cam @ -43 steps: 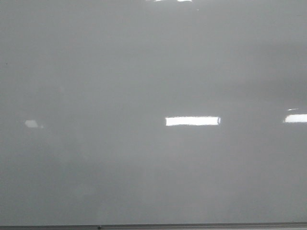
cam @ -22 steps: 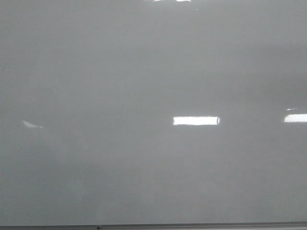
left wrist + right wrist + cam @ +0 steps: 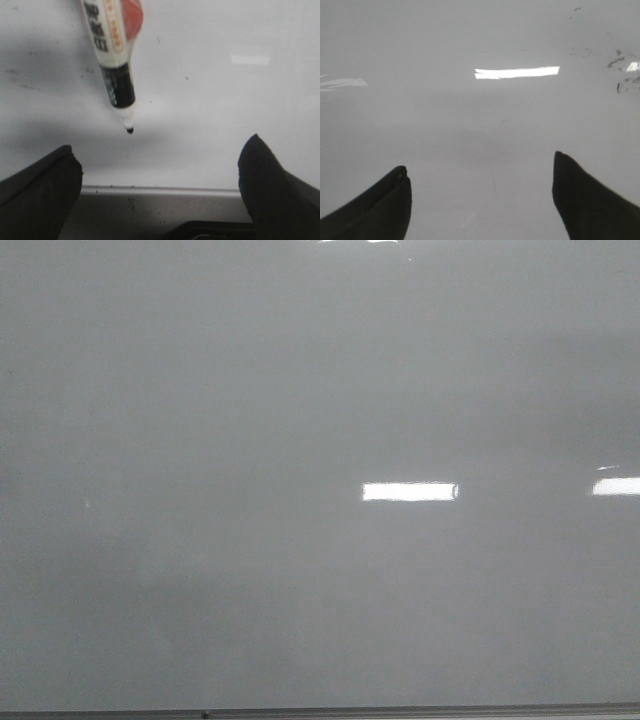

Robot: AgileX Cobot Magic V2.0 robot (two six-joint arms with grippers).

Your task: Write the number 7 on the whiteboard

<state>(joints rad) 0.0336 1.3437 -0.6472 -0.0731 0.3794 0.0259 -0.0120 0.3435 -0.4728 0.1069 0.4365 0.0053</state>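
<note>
The whiteboard [image 3: 300, 390] fills the front view, pale grey and glossy, with its thin metal bottom edge [image 3: 400, 709] along the bottom. No number 7 shows on it in any view. Neither gripper shows in the front view. In the left wrist view my left gripper [image 3: 161, 145] is open, its dark fingers [image 3: 40, 185] wide apart over the whiteboard [image 3: 225, 100] near its metal edge [image 3: 160, 190]. A white marker [image 3: 112, 45] with a black tip [image 3: 129, 130] points at the board beyond the fingers, not between them. My right gripper [image 3: 479, 162] is open and empty over the whiteboard [image 3: 470, 40].
Bright rectangular glare patches [image 3: 409, 491] [image 3: 616, 485] lie on the board. In the right wrist view there are dark smudges [image 3: 622, 75] on the board and a faint thin grey line [image 3: 490, 155] between the fingers. A dark object [image 3: 210, 231] sits below the board's edge.
The small glare patch at the board's left has faded away. The middle glare patch is shorter at its left end. No line has appeared on the board.
</note>
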